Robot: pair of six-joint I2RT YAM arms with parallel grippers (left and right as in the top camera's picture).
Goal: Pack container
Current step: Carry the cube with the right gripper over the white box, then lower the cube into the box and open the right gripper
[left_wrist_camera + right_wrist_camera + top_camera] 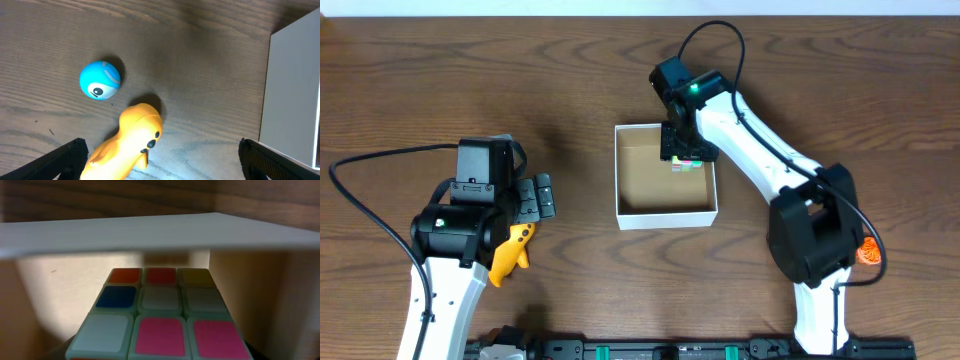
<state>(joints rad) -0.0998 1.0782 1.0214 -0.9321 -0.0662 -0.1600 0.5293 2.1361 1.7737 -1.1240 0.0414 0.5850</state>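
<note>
The container (665, 213) is a white-walled square box with a brown inside, at the table's middle. My right gripper (684, 148) reaches into its far right corner, shut on a multicoloured puzzle cube (686, 162). The cube (160, 312) fills the right wrist view, with the container's white wall (150, 230) just beyond it. My left gripper (536, 197) is open and empty, left of the container. A yellow animal toy (510, 252) lies by it. In the left wrist view the toy (131, 142) lies between the open fingers (160, 155), beside a blue ball (100, 80).
The container's white outer wall (295, 95) stands at the right of the left wrist view. A small orange object (867, 252) lies by the right arm's base. Black cables run from both arms across the wooden table.
</note>
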